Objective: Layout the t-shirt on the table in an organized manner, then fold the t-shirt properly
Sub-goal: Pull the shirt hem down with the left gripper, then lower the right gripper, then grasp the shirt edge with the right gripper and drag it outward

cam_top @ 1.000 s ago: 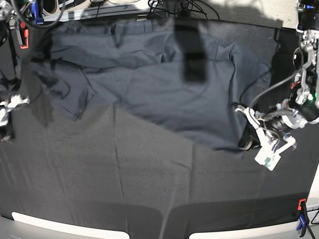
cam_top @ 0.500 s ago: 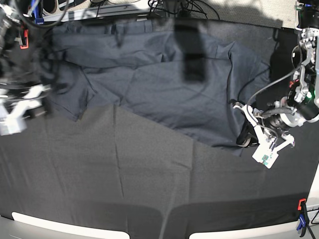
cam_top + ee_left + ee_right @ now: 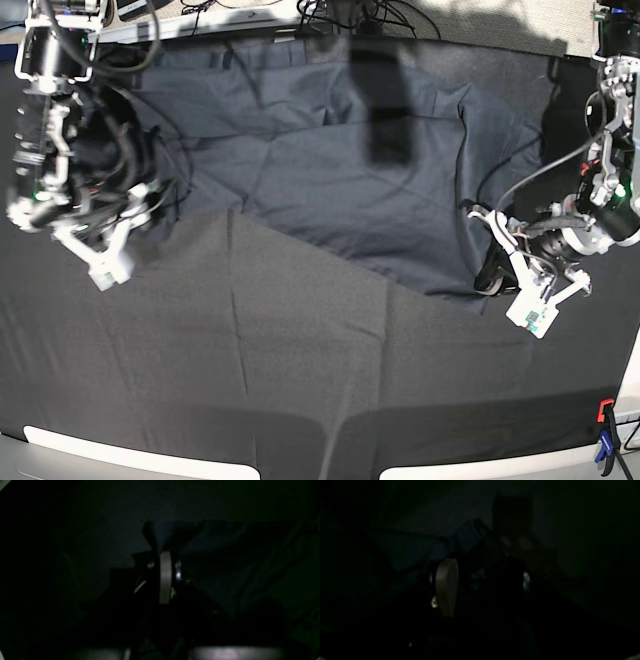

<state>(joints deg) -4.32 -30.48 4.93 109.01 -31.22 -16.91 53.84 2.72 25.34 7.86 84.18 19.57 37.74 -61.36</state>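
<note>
The dark navy t-shirt [image 3: 320, 170] lies spread and creased across the back half of the black-clothed table [image 3: 300, 360]. My left gripper [image 3: 490, 278] is at the shirt's front right corner and shut on its edge. In the left wrist view the gripper [image 3: 168, 555] pinches a fold of the shirt [image 3: 172, 533] between its fingers [image 3: 165, 577]. My right gripper [image 3: 160, 205] hangs over the shirt's left sleeve area. In the very dark right wrist view the gripper [image 3: 485, 580] looks open, with one pale finger [image 3: 446, 587] showing and nothing between the jaws.
An orange-and-blue clamp [image 3: 605, 440] sits at the table's front right corner. Cables [image 3: 350, 12] lie along the back edge. A dark blurred bar [image 3: 385, 100] hangs over the shirt's middle. A thin cable [image 3: 505, 185] loops from the left arm over the shirt.
My right arm has swung in from the left edge toward the shirt's left sleeve. My left gripper has stayed at the shirt's front right corner, still shut.
</note>
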